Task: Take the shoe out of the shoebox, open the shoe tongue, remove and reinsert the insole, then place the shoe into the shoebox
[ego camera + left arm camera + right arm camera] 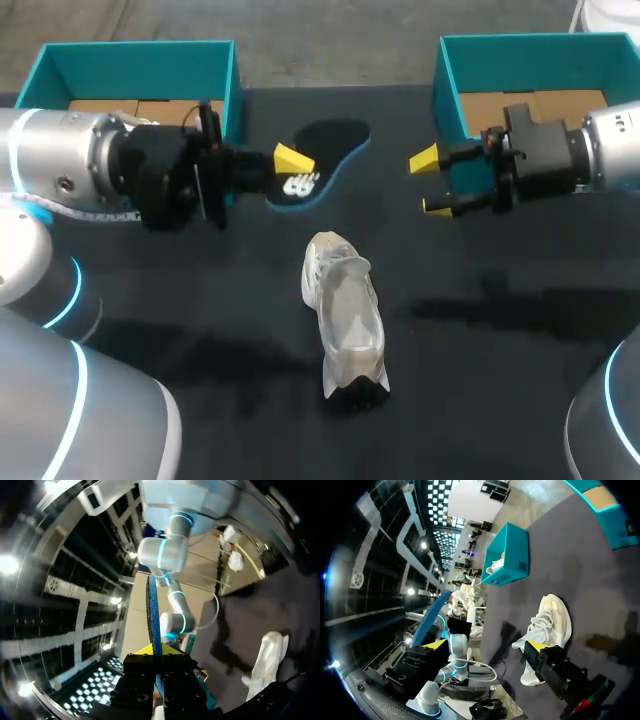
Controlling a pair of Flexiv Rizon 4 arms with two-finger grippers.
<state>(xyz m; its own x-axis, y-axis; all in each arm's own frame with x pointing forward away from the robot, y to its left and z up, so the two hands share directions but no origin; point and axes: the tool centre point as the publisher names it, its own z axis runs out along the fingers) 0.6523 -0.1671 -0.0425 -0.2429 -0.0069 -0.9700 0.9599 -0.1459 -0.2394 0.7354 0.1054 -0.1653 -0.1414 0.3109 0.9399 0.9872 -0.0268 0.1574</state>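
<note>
The insole [335, 143] is thin, light and floppy. It stands on edge, clamped in the left tool [292, 168] above the desk [520, 340], and the left wrist view shows it running straight out between the fingers. It will likely bend if pushed from its tip, so it is better guided in toe-first. The shoe [347, 312] lies on the desk between the arms, pale, soft-sided and light. It probably needs bracing at the firmer heel or sole. The right tool [430, 183] hangs apart and empty, near the shoebox [447, 90].
</note>
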